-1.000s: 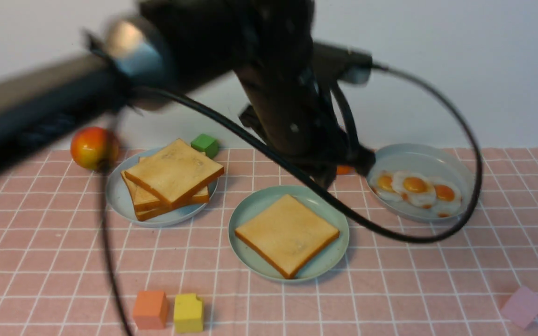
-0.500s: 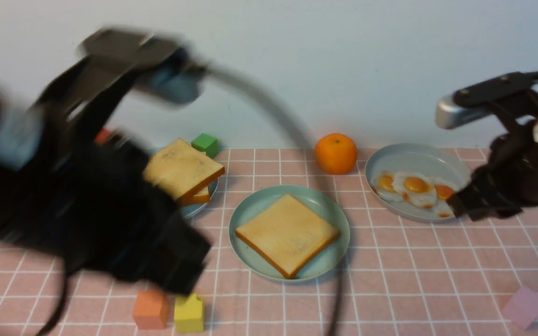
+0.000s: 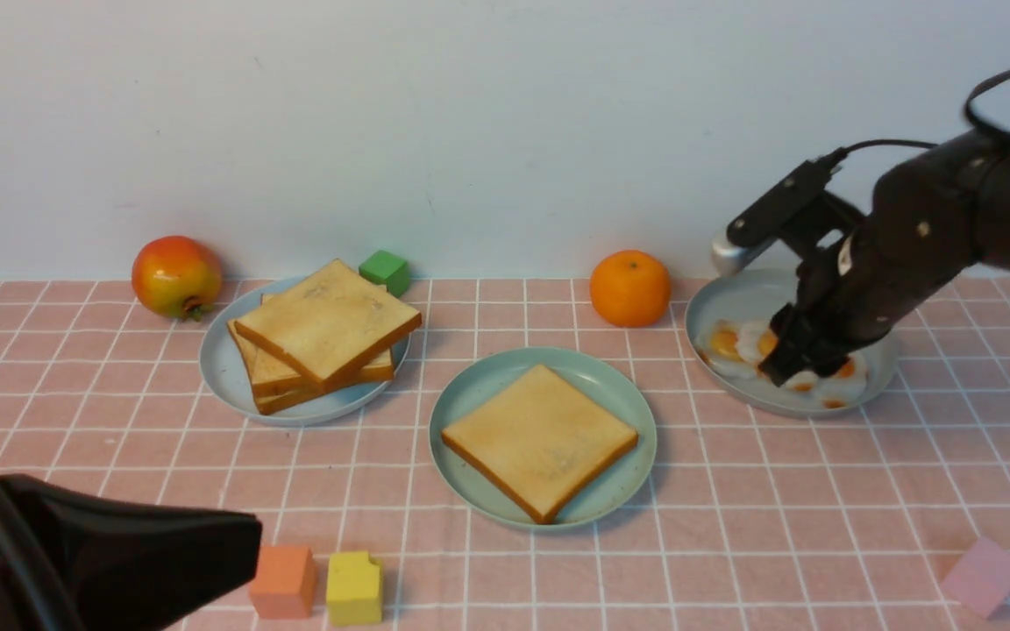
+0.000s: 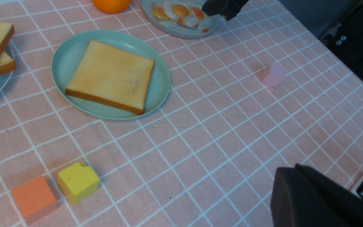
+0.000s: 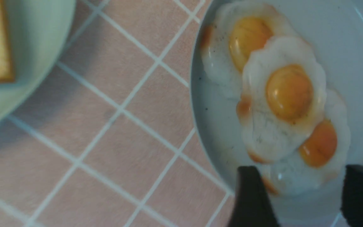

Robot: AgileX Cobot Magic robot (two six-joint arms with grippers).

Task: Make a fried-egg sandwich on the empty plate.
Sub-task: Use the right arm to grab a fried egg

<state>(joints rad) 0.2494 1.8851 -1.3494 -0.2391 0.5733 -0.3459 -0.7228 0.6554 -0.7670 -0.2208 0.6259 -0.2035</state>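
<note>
Wide pink cloth surface (image 3: 777, 491) with a white grid. On its right side the black right arm (image 3: 926, 237) reaches down into the grey-blue deep dish (image 3: 737, 294). The right tool (image 3: 793, 370) stands spread, with its two dark fingers (image 5: 250, 201) apart at the edge of the three overlapping white fried eggs with orange yolks (image 5: 282, 104). Nothing is pinched.

The left tool (image 4: 295, 189) hangs high over the near side, pressed together.

In the centre, the round mint-green plate (image 3: 487, 386) carries one square golden toast slice with a brown crust (image 3: 540, 438), lying flat, with no egg on it yet. To its left, a paler blue-grey plate (image 3: 224, 377) bears a stack of plain toast slices (image 3: 325, 329).

Along the back sit a red-yellow round fruit (image 3: 175, 276), a round orange (image 3: 630, 287) and a small green cube (image 3: 385, 270). Up front, an orange cube (image 3: 282, 580) sits just beside a yellow block (image 3: 353, 585), with a pale pink block (image 3: 983, 574) well apart on the right.
</note>
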